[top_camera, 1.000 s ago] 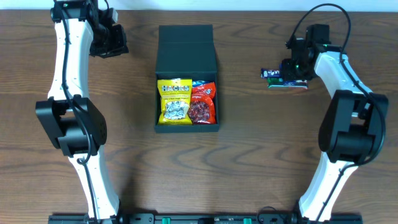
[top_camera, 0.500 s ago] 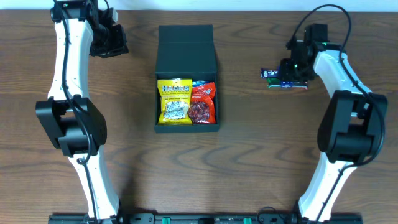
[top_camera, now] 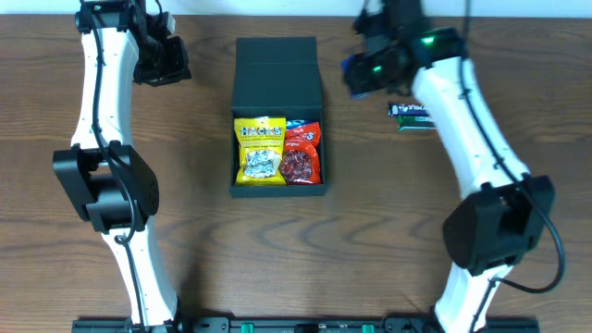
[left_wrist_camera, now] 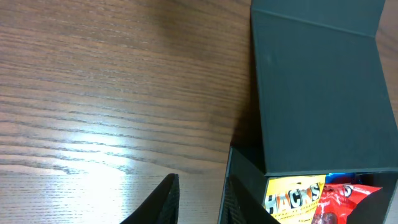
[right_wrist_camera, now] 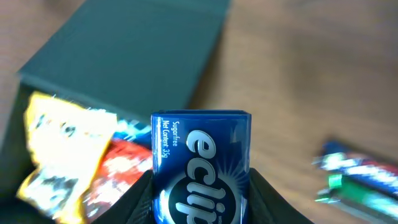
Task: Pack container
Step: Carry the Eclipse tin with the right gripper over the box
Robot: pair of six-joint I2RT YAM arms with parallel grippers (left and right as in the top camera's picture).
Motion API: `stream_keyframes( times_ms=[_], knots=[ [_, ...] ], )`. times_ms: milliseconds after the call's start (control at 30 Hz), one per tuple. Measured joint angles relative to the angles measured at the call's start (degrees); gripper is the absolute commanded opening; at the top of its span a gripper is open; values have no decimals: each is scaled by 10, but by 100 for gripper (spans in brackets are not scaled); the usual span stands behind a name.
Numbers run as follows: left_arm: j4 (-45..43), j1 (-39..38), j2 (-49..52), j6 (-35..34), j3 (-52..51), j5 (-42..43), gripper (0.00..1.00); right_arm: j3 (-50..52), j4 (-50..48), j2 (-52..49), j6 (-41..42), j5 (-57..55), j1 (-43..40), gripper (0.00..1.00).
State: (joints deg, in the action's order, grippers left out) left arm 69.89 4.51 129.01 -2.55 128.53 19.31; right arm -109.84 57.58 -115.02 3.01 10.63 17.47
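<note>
- Your right gripper point(right_wrist_camera: 200, 200) is clenched on a blue Eclipse tin point(right_wrist_camera: 200, 152); one finger presses on each side of it, and the tin stands upright with its label facing the wrist camera.
- In the overhead view this gripper hangs above the table point(top_camera: 203, 231), just beside the right edge of the container's flap lid point(top_camera: 277, 69).
- The container point(top_camera: 277, 190) lies in the middle of the table, open, with the lid folded back toward the far edge.
- Inside it you see a yellow Hacks packet point(top_camera: 259, 150) on the left and a red packet point(top_camera: 302, 155) touching it on the right.
- Two more packets point(top_camera: 413, 116), one dark blue and one green, lie together on the table right of the container.
- Your left gripper point(top_camera: 165, 63) is at the far left, well apart from the container; its jaws stand a little apart and hold nothing.
</note>
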Motion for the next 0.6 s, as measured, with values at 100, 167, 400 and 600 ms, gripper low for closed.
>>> stream_keyframes(
  times_ms=[100,167,400,600],
  knots=[
    [0,0,0,0,0,0,26,1,12,-1,-17,0,46,2],
    [0,0,0,0,0,0,26,1,17,-1,-52,0,68,1],
    [1,0,0,4,0,0,26,1,37,-1,-171,1,111,1],
    [1,0,0,15,0,0,26,1,73,-7,-259,17,110,1]
  ],
)
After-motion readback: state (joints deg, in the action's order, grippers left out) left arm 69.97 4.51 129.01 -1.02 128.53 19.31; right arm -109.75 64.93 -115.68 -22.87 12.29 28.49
